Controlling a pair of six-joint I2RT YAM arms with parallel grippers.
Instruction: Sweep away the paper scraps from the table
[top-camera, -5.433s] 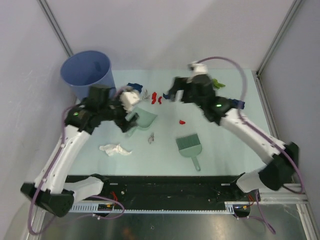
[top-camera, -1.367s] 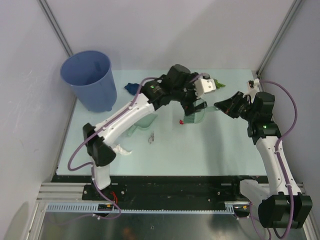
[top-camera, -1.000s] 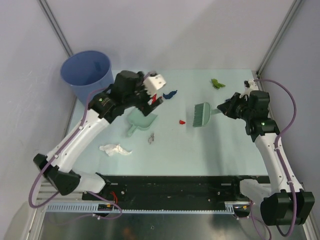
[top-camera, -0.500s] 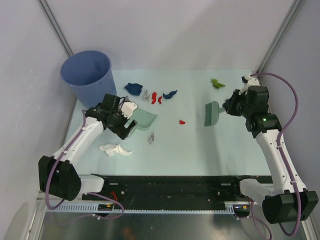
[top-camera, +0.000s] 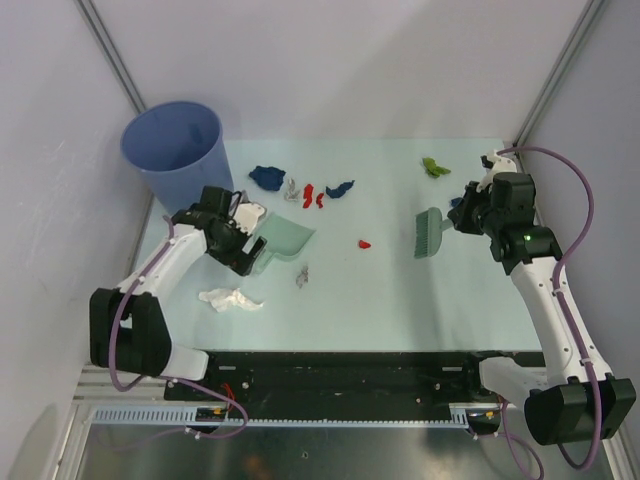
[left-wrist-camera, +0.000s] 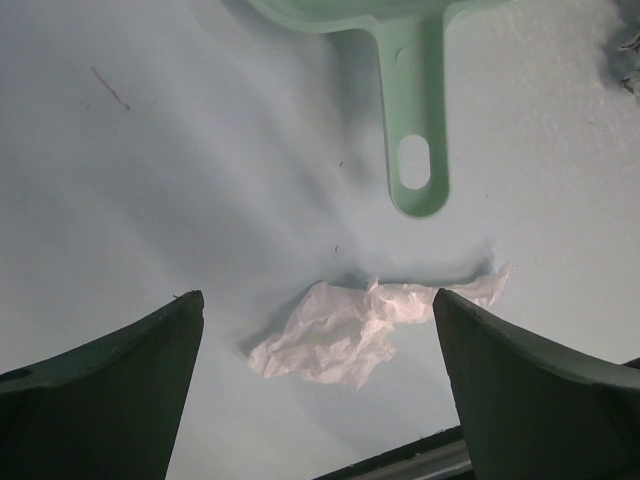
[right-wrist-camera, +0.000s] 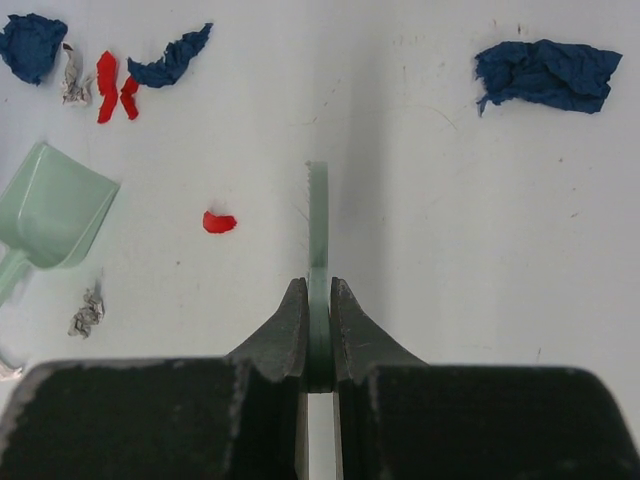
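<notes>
Paper scraps lie over the table (top-camera: 450, 300): dark blue wads (top-camera: 266, 177) (top-camera: 340, 188), red bits (top-camera: 312, 194) (top-camera: 365, 243), grey bits (top-camera: 301, 275), an olive green one (top-camera: 434, 166) and a white wad (top-camera: 230, 298). My right gripper (right-wrist-camera: 318, 300) is shut on the handle of the mint-green brush (right-wrist-camera: 318, 215), held edge-on at centre right (top-camera: 430, 232). My left gripper (top-camera: 250, 248) hangs open near the handle of the dustpan (top-camera: 287, 238). Through its wrist camera the white wad (left-wrist-camera: 345, 335) lies between the fingers (left-wrist-camera: 110, 385), below the dustpan handle (left-wrist-camera: 418, 130).
A blue bucket (top-camera: 175, 152) stands at the back left corner. White walls with metal rails close the table in at the back and sides. Another dark blue wad (right-wrist-camera: 545, 72) lies to the right of the brush in the right wrist view.
The left arm has swung back from the table's middle to the dustpan at the left. The right gripper has turned the brush edge-on and shifted it slightly right.
</notes>
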